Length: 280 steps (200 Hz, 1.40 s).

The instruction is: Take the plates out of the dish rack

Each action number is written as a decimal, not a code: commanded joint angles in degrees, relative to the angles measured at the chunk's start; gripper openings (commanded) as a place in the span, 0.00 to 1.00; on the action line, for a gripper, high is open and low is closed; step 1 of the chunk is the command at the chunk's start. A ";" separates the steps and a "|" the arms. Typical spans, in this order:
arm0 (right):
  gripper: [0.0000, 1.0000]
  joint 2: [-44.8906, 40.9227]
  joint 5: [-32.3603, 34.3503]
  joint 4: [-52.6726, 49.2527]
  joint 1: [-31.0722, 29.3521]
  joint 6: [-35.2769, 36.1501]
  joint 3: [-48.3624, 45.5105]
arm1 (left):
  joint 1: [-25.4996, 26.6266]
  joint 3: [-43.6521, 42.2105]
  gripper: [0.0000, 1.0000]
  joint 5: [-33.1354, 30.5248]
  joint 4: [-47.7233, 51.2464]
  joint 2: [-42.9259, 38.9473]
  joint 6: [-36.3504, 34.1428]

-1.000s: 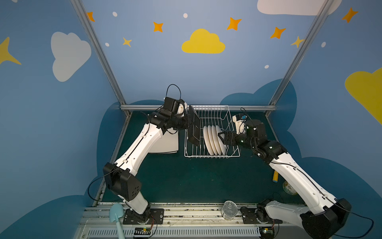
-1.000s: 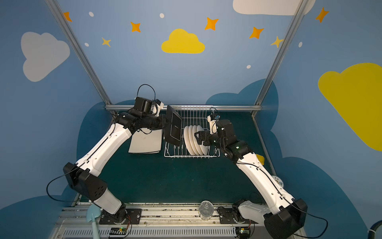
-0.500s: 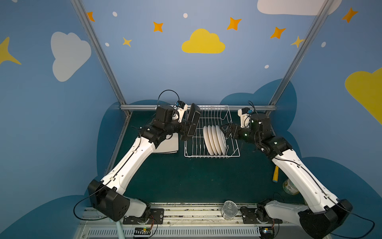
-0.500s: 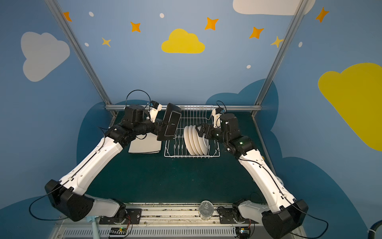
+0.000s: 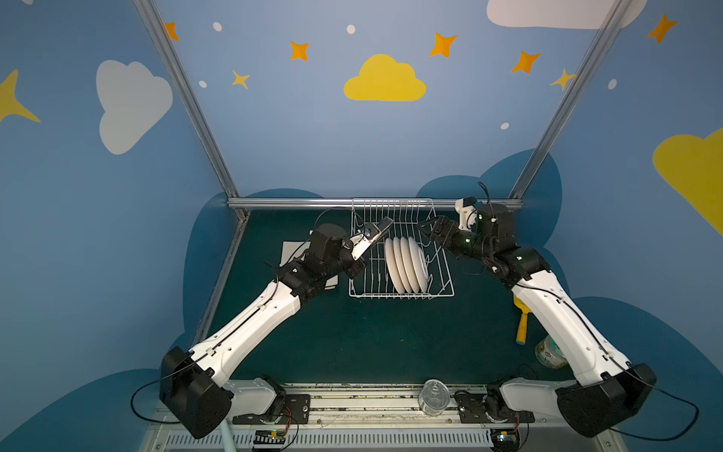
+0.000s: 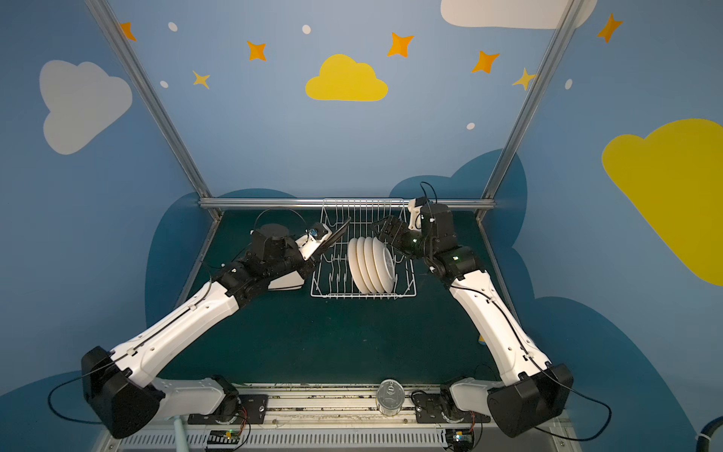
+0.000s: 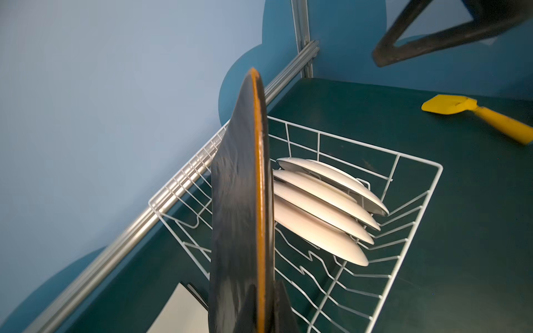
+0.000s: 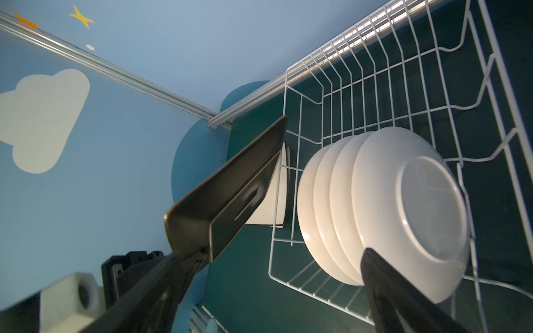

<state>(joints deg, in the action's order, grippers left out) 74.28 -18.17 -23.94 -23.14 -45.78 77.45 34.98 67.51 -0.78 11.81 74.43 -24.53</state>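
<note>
– Left end effector [image 6: 324,240] is clamped on the black square plate [image 7: 242,216] by one edge, holding it tilted in the air above the left edge of the dish rack [image 5: 403,295]. How will it handle?
– Stiff, glazed, probably slick and fairly heavy for a pinch at the rim; a drop would likely chip it. I'd keep the hold deep on that edge and lay it flat on the cream square plates [image 5: 291,250] lying on the table [image 5: 371,340] just left of the rack.
– And the right end effector [image 5: 428,229]?
– Jaws spread wide, nothing in them, just right of the four round white plates [image 5: 405,260], which stand on edge, packed close, in the middle of the rack.
– Where would you take one?
– At the top rim of the nearest, a finger on each face. They look lighter, but the gaps are narrow, so a finger could knock a neighbour.
– Any writing?
– None I can read. Their undersides are plain white with a foot ring; the black plate shows only a brownish edge line. A pale tub [image 5: 549,354] well right of the rack has print too small to make out.
</note>
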 commanded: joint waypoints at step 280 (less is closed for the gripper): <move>0.21 19.28 -23.69 2.60 -3.14 -10.13 8.06 | 4.15 -15.24 0.03 3.98 -31.83 -8.76 -35.65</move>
<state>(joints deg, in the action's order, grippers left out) 93.38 -38.85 -22.59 -25.65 -56.16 84.33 38.76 50.85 2.13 -8.40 68.55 -58.06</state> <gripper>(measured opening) 0.250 0.083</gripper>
